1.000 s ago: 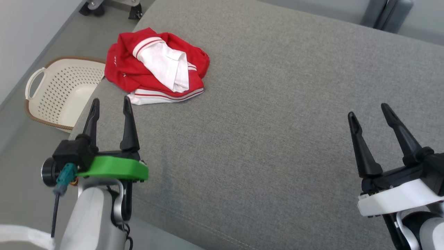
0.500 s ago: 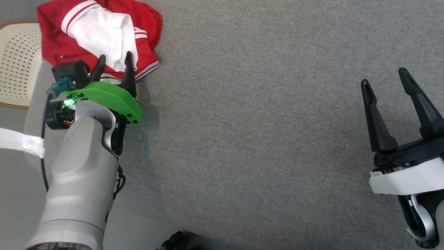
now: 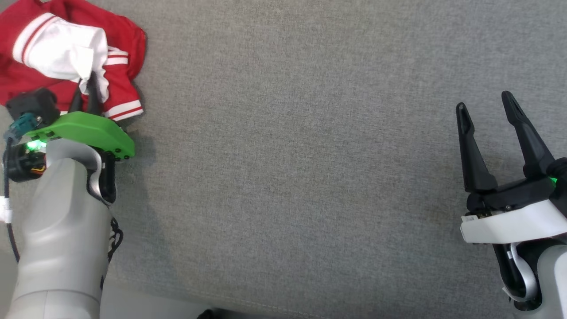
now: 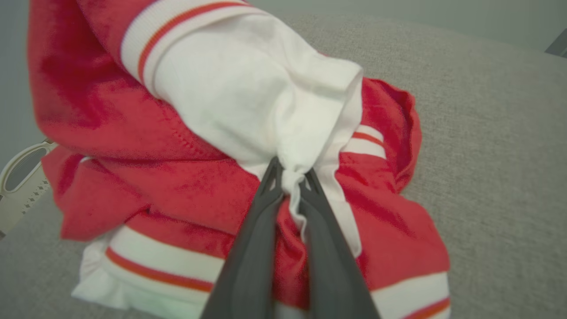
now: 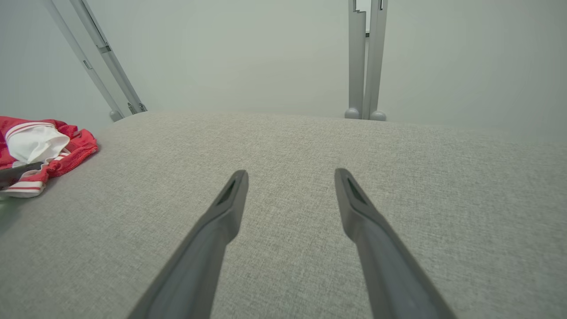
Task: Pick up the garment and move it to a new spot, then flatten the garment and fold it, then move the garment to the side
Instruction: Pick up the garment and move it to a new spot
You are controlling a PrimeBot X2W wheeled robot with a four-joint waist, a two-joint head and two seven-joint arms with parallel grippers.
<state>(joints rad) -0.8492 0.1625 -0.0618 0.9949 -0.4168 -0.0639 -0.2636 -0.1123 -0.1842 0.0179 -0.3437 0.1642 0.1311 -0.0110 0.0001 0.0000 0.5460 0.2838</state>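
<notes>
The left hand is clamping a white fold of the crumpled red-and-white garment at the grey fabric surface's far left, while the right hand is hovering, fingers apart, at the near right.

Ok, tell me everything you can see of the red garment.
The garment is red soft knit-looking fabric with white panels and red-striped white ribbed bands. It lies crumpled in a heap at the left of the grey upholstered surface. The left claw is shut on a fold of its white part.
</notes>
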